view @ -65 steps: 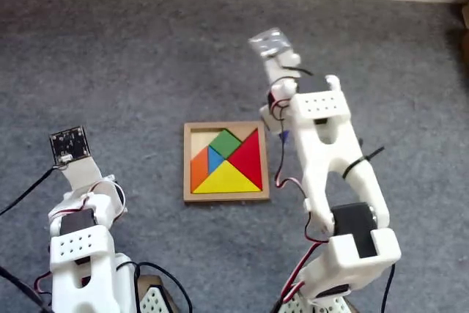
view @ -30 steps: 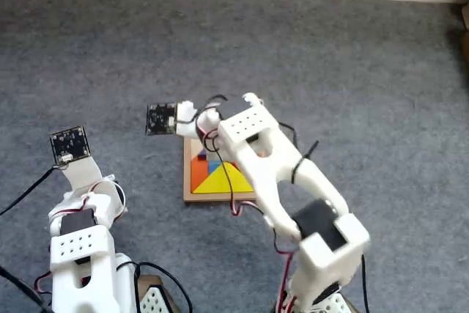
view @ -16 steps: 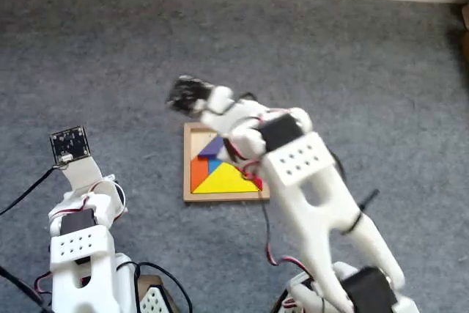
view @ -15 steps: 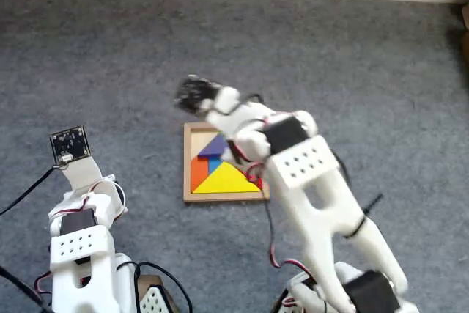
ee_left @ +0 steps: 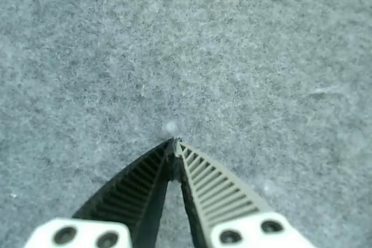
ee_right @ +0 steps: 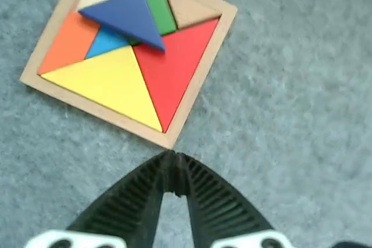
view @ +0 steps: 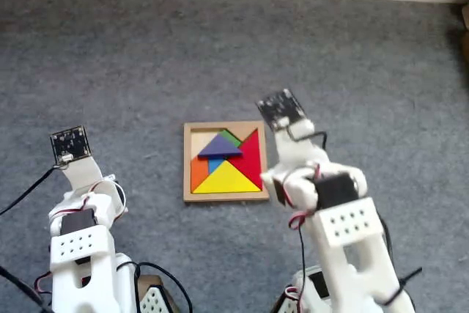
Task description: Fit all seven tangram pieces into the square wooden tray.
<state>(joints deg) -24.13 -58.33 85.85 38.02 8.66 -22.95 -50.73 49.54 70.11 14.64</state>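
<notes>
The square wooden tray (view: 188, 160) (ee_right: 200, 94) lies on grey carpet. In it sit a yellow triangle (ee_right: 107, 79), a red triangle (ee_right: 174, 65), an orange piece (ee_right: 70, 42), a light blue piece (ee_right: 107, 42) and a green piece (ee_right: 160, 9). A dark blue triangle (view: 220, 146) (ee_right: 125, 15) rests on top, overlapping the green and light blue pieces. My right gripper (ee_right: 174, 172) is shut and empty just outside the tray's corner by the red and yellow triangles. My left gripper (ee_left: 174, 143) is shut over bare carpet.
The right arm (view: 322, 196) stands close to the tray's right side. The left arm (view: 80, 210) is off to the tray's left. Bare wood (ee_right: 189, 11) shows in the tray beside the green piece. Open carpet (view: 220, 49) lies beyond the tray.
The right arm swung over the tray, then drew back to its right side. The dark blue triangle now lies on the pieces in the tray. The left arm kept still.
</notes>
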